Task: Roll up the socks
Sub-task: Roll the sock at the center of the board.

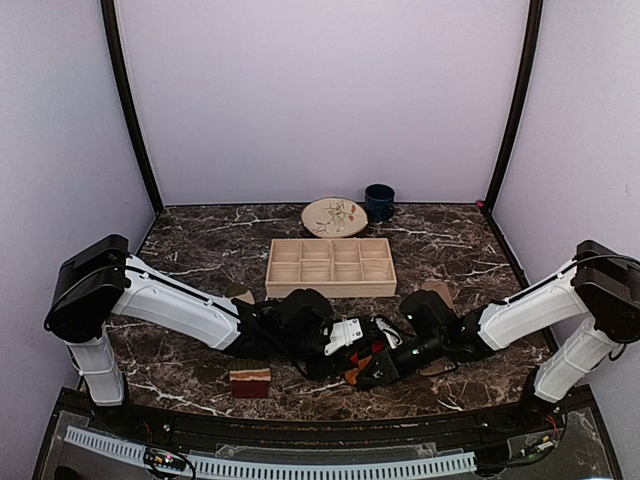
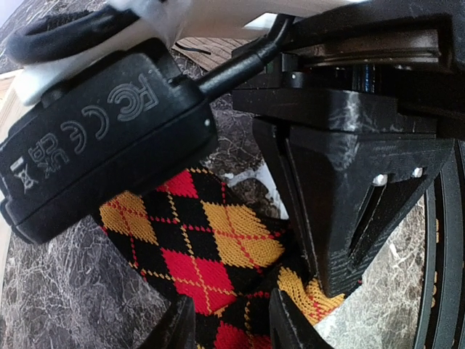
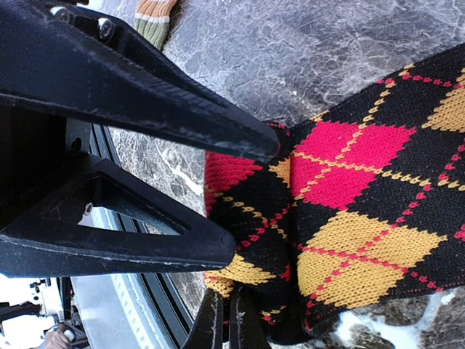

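Observation:
The black argyle sock (image 1: 355, 376) with red and orange diamonds lies bunched on the marble near the front, between both grippers. In the left wrist view, sock fabric (image 2: 211, 240) fills the gap between my left gripper's (image 2: 232, 323) fingers, which stand parted around a thick fold. The right wrist view shows the same fold (image 3: 251, 211) lying unsqueezed between the left gripper's two big black fingers. My right gripper (image 3: 227, 320) is shut on the sock's yellow-and-black edge just below it. A rolled striped sock (image 1: 250, 381) sits to the left, apart from both grippers. Tan sock pieces lie at left (image 1: 238, 292) and right (image 1: 437, 292).
A wooden divided box (image 1: 330, 267) stands just behind the arms. A patterned plate (image 1: 335, 216) and a dark blue mug (image 1: 379, 202) are at the back wall. The table's front rail (image 1: 300, 432) runs close below the grippers. A striped cuff (image 3: 154, 14) shows at the top of the right wrist view.

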Controlling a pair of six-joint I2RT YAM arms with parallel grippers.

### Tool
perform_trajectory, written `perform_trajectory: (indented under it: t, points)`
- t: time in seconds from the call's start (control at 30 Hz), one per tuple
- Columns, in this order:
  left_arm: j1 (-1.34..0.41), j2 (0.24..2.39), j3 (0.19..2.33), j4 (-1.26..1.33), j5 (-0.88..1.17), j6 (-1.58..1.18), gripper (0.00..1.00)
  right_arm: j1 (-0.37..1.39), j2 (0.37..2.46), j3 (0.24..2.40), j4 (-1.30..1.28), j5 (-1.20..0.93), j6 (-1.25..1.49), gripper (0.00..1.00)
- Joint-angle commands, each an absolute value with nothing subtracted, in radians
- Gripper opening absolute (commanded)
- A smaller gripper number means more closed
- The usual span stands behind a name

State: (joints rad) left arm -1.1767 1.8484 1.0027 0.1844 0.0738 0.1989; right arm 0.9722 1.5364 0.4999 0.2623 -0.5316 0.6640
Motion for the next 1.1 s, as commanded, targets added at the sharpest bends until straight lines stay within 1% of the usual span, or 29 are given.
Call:
perform_trajectory:
  t: [0.0,0.23,0.53,0.77,0.9,1.07]
  points:
    - [-1.186,1.806,0.997,0.101,0.009,0.244,0.39,0.956,1.548,0.49,0.299,-0.556,0.671,0.0]
    - [-1.197,1.804,0.988,0.101,0.015,0.239,0.39,0.946,1.56,0.479,0.319,-0.567,0.675,0.0]
    - [-1.196,1.903,0.993,0.103,-0.001,0.224,0.38,0.938,1.565,0.469,0.332,-0.577,0.683,0.0]
    - [-1.183,1.94,0.993,0.123,-0.001,0.219,0.37,0.936,1.571,0.458,0.345,-0.577,0.689,0.0]
    - [-1.169,1.942,0.986,0.15,0.022,0.214,0.37,0.934,1.579,0.455,0.342,-0.569,0.69,0.09]
    - [-1.154,1.959,0.989,0.159,0.049,0.2,0.36,0.933,1.563,0.457,0.309,-0.524,0.673,0.22]
